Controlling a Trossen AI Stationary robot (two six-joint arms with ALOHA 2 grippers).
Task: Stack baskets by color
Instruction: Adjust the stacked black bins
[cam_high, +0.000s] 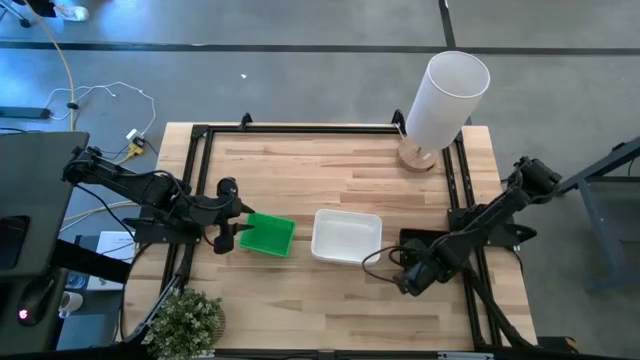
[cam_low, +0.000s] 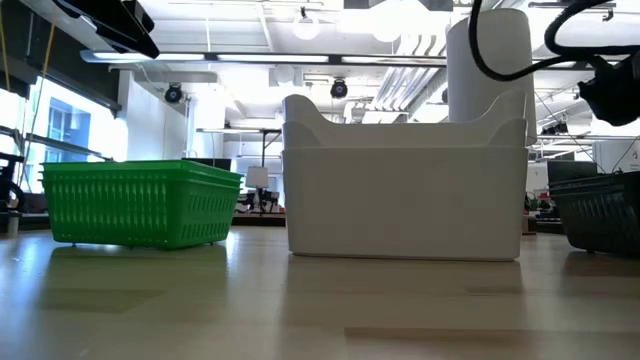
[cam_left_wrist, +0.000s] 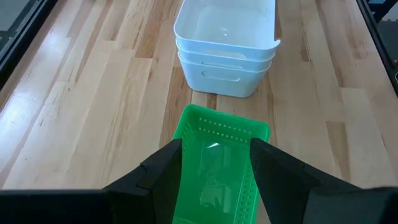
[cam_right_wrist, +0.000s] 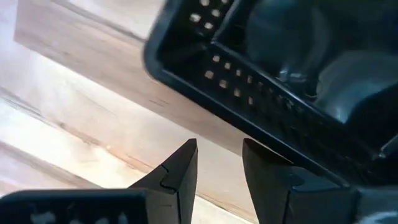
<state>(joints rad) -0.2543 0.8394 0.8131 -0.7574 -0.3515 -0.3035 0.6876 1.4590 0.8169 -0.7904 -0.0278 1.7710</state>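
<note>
A bright green basket (cam_high: 268, 236) (cam_left_wrist: 219, 165) rests on its base at the table's left. My left gripper (cam_high: 232, 236) (cam_left_wrist: 214, 168) stands open above the basket's left end, one finger over each long side. No touch shows. Nested white baskets (cam_high: 347, 237) (cam_left_wrist: 225, 46) stand at the middle. A black mesh basket (cam_high: 425, 245) (cam_right_wrist: 261, 74) sits at the right, partly under my right arm. My right gripper (cam_high: 408, 280) (cam_right_wrist: 217, 155) points down just beside its near rim. It is open, with bare wood between its fingers.
A tall white cylinder (cam_high: 442, 95) on a wooden base stands at the far right corner. A leafy potted plant (cam_high: 187, 320) is at the near left corner. Black rails (cam_high: 300, 128) frame the table. Bare wood lies along the far and near sides.
</note>
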